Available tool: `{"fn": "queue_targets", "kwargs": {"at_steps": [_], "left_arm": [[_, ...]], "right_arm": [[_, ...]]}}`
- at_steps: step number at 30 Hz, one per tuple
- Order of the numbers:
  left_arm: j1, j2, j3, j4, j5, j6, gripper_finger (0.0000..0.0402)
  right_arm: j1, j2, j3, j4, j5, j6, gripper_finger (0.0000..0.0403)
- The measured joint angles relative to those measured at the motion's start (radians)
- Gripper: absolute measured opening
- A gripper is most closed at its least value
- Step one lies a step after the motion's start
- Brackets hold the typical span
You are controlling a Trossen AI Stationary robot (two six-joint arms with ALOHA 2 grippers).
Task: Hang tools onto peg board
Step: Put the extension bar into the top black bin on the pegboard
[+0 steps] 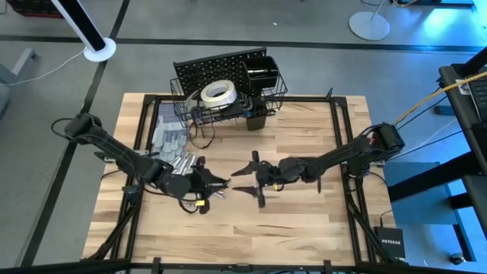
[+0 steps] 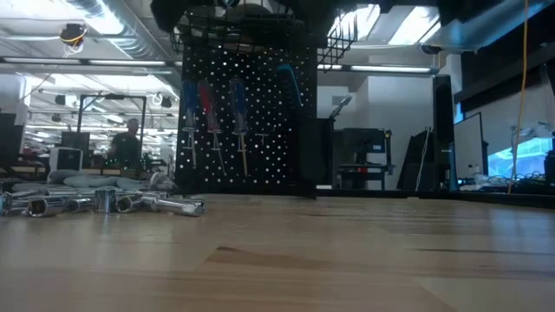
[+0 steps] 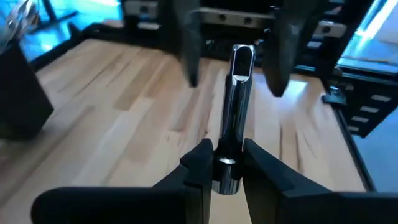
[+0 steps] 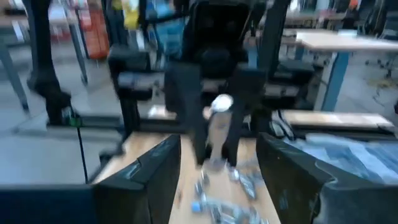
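A light wooden table [image 1: 304, 221] carries grey gloves [image 1: 167, 138] and silver wrenches [image 1: 185, 162] at left, the peg board [image 1: 217, 72] at top centre.

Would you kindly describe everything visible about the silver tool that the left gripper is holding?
The silver tool is a slim, shiny metal bar, likely a wrench, with a rounded, ring-like end at its far tip. The left gripper is shut on its near end, a dark finger pressing each side, so it stands roughly upright across the fingertips, lifted above the wooden table. It points upward in front of the right gripper, which is open and facing it at mid-table; nothing else touches it.
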Motion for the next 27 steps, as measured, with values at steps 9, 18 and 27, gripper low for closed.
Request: {"fn": "queue_targets", "kwargs": {"at_steps": [9,18,27], "left_arm": [[0.022,0.005,0.000,0.040,0.003,0.040,0.0058],[0.029,0.005,0.000,0.078,0.000,0.082,0.0061],[0.062,0.005,0.000,0.069,0.006,0.070,0.0110]], "right_arm": [[0.000,0.038,0.000,0.144,0.001,0.031,0.0211],[-0.036,0.047,0.003,0.170,-0.004,0.051,0.0093],[-0.053,0.032,0.001,0.151,0.004,-0.024,0.0037]]}}
